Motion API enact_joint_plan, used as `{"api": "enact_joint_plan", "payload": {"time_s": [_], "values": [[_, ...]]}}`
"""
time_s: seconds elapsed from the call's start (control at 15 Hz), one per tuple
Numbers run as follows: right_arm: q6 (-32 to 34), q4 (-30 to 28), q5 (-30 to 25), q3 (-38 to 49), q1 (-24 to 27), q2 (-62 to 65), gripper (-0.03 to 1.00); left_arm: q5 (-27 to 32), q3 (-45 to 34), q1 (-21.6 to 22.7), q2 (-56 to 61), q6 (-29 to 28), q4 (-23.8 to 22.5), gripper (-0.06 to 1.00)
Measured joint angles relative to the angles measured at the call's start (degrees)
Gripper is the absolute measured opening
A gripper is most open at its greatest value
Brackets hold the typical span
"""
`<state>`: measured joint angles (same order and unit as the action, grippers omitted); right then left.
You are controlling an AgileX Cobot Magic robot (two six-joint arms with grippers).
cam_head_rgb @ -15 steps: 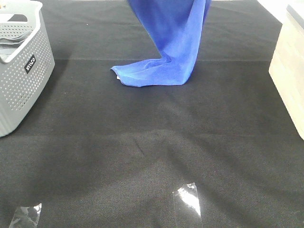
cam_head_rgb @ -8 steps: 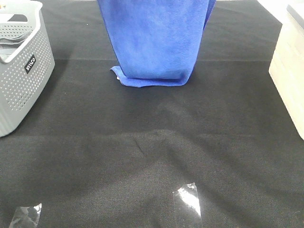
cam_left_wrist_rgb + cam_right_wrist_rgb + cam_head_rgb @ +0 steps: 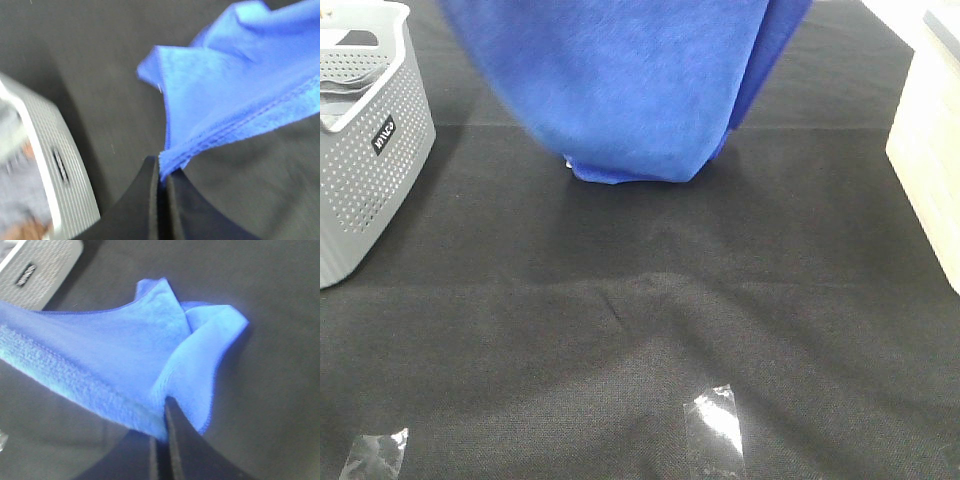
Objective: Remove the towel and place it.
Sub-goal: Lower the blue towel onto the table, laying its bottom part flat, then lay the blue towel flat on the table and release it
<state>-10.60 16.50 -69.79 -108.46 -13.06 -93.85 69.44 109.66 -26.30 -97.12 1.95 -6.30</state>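
Observation:
The bright blue towel point(image 3: 620, 80) hangs spread wide from above the exterior view's top edge. Its lower end rests bunched on the black table cloth point(image 3: 640, 300) at the middle back. Both grippers are out of the exterior view. In the left wrist view my left gripper point(image 3: 162, 172) is shut on the towel's point(image 3: 235, 85) stitched hem, pinching one corner. My right gripper point(image 3: 165, 422) is likewise shut on a folded edge of the towel point(image 3: 125, 355), which stretches away from it toward the basket side.
A grey perforated basket point(image 3: 365, 140) stands at the left edge of the table. A pale wooden box point(image 3: 932, 140) sits at the right edge. Two strips of clear tape point(image 3: 718, 420) lie on the cloth near the front.
The towel has been pulled wider and nearer the camera, spreading out to the left and right. Its lower end has lifted partly off the cloth.

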Motion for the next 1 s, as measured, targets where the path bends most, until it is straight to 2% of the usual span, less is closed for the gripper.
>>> {"api": "enact_joint_plan", "payload": {"time_s": [0.4, 0.53, 0.67, 1.0], "values": [[3.0, 3.7, -0.2, 17.0, -0.6, 15.1, 0.00, -1.9, -23.8, -0.5, 20.8, -1.5, 12.1, 0.00], [4.6, 5.7, -0.5, 24.0, -0.7, 21.1, 0.00, -2.6, -32.0, -0.5, 28.6, -3.8, 15.9, 0.00], [5.8, 7.3, -0.6, 28.4, -0.7, 25.3, 0.00, -3.4, -36.4, -0.5, 34.4, -5.8, 18.2, 0.00], [8.7, 8.3, -0.6, 37.3, -0.7, 34.7, 0.00, -3.4, -44.6, -0.5, 43.9, -6.1, 27.9, 0.00]]}}
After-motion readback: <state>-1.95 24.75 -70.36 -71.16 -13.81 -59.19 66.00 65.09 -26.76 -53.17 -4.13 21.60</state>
